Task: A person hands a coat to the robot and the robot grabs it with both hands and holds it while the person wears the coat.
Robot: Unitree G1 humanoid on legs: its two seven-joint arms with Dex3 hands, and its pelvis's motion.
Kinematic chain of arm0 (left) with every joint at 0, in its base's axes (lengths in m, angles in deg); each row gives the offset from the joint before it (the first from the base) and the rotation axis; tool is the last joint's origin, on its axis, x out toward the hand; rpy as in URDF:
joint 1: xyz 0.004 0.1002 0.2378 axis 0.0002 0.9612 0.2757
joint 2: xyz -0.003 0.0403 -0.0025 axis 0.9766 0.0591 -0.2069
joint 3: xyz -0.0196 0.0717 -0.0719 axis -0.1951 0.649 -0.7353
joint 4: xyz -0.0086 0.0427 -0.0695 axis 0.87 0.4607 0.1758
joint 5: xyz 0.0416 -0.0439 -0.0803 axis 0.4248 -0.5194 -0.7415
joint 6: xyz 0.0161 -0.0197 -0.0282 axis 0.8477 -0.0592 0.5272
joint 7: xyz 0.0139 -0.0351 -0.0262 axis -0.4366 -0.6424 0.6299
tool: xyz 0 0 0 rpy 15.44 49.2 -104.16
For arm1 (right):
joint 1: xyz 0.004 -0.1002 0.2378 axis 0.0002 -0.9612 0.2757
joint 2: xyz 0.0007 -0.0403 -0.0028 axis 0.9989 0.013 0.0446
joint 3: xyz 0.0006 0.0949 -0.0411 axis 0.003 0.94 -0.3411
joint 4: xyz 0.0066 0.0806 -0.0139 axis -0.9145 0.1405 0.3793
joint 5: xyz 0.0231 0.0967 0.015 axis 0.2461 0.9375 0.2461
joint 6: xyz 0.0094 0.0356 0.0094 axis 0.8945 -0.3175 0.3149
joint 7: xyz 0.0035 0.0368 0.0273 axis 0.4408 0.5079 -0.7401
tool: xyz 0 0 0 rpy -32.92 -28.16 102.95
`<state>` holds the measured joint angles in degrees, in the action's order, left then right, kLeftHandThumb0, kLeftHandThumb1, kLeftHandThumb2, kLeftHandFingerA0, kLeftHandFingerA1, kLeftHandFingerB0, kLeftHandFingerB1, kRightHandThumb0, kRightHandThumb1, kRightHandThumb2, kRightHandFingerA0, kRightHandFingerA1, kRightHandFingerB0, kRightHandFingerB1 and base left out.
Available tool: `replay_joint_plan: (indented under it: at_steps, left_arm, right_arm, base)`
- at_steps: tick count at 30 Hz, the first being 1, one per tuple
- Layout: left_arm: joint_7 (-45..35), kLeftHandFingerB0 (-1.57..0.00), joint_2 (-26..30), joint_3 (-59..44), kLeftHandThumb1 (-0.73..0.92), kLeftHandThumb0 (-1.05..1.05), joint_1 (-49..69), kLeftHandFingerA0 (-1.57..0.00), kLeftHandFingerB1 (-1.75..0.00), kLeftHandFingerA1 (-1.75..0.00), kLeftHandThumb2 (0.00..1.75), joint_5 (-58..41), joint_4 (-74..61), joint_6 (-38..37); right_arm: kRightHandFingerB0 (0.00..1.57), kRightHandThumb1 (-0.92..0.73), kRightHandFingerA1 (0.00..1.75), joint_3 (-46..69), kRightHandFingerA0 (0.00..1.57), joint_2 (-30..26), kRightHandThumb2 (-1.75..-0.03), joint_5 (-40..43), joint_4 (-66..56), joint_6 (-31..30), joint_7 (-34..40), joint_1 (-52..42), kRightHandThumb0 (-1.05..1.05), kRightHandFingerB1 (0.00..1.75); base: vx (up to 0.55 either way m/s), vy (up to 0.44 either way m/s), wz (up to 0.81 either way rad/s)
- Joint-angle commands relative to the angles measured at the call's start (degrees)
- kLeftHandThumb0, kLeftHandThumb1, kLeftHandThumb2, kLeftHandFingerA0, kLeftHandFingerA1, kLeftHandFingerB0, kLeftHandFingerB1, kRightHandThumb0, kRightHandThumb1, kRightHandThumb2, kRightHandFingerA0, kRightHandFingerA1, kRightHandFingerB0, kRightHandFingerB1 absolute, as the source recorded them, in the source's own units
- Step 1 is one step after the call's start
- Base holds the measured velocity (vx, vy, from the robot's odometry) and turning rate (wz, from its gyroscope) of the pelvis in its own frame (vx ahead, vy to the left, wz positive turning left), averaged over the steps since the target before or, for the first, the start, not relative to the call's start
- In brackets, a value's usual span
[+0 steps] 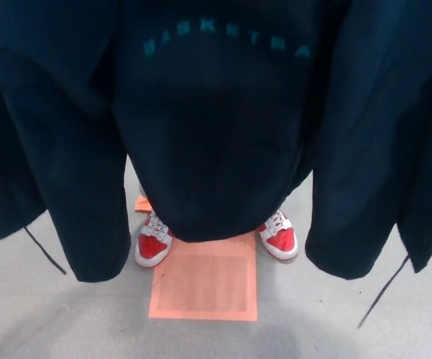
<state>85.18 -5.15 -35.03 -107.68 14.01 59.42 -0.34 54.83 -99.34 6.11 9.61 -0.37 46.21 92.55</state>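
**Coat held up, hands hidden**

Most of the view is filled by the dark coat (pixel 216 134), spread from nine to three o'clock. Neither robot hand is seen, so the grasp cannot be told. At six o'clock, red and white shoes (pixel 153 241) are planted at the top edge of an orange floor mat (pixel 204 286). A slip could be caused if the person's arm tugs a sleeve (pixel 88 202) while it is threaded; dangling cords (pixel 43 250) could be snagged.

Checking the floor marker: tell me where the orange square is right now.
In the head view, the orange square lies flat on the grey floor, low centre, just in front of the person's red-and-white shoes beneath the hanging dark coat.
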Motion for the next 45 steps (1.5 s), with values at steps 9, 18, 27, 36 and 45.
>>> replay_joint_plan:
  at_steps: [9, 18, 27, 36, 45]
  left_arm:
    - [-1.3, -0.59, 4.3, 2.8, 0.78, -0.37, -8.4, -0.89, -1.71, -1.75, 0.62, 1.6, 3.9, 2.8]
    - [-3.3, -0.68, 4.0, 4.4, 0.76, -0.39, -11.2, -0.94, -1.64, -1.75, 0.63, 2.1, 5.2, 5.3]
    - [-3.8, -0.65, 3.5, 4.5, 0.81, -0.40, -13.9, -0.98, -1.69, -1.75, 0.64, 1.3, 6.2, 6.0]
    - [-5.3, -0.67, 3.9, 4.9, 0.85, -0.38, -17.0, -0.98, -1.66, -1.75, 0.66, 1.2, 7.3, 6.9]
    - [-7.6, -0.67, 4.9, 5.4, 0.80, -0.40, -20.3, -0.98, -1.65, -1.75, 0.64, 1.4, 7.9, 5.3]
  right_arm:
    - [0.84, -0.79, 1.74, -1.2, 1.03, -3.8, -0.65, 0.4, 6.3, -2.2, 3.0, 8.0, -0.35, 1.61]
    - [0.86, -0.78, 1.64, -2.5, 1.07, -4.7, -0.65, 0.0, 8.3, -3.5, 2.1, 11.2, -0.35, 1.53]
    - [0.80, -0.79, 1.72, -2.4, 1.00, -4.7, -0.65, 0.5, 9.3, -4.0, 1.1, 12.9, -0.35, 1.59]
    - [0.77, -0.78, 1.75, -2.2, 0.98, -4.9, -0.64, 0.6, 10.2, -4.6, 0.3, 14.9, -0.35, 1.62]
    - [1.04, -0.55, 1.45, -3.3, 1.26, -5.5, -0.93, -0.4, 11.0, -4.6, 0.6, 17.4, -0.41, 1.32]
  base:
    - [0.00, 0.000, 0.00]
    - [0.00, 0.000, 0.00]
    - [0.00, 0.000, 0.00]
    - [0.00, 0.000, 0.00]
    - [0.00, 0.000, 0.00]
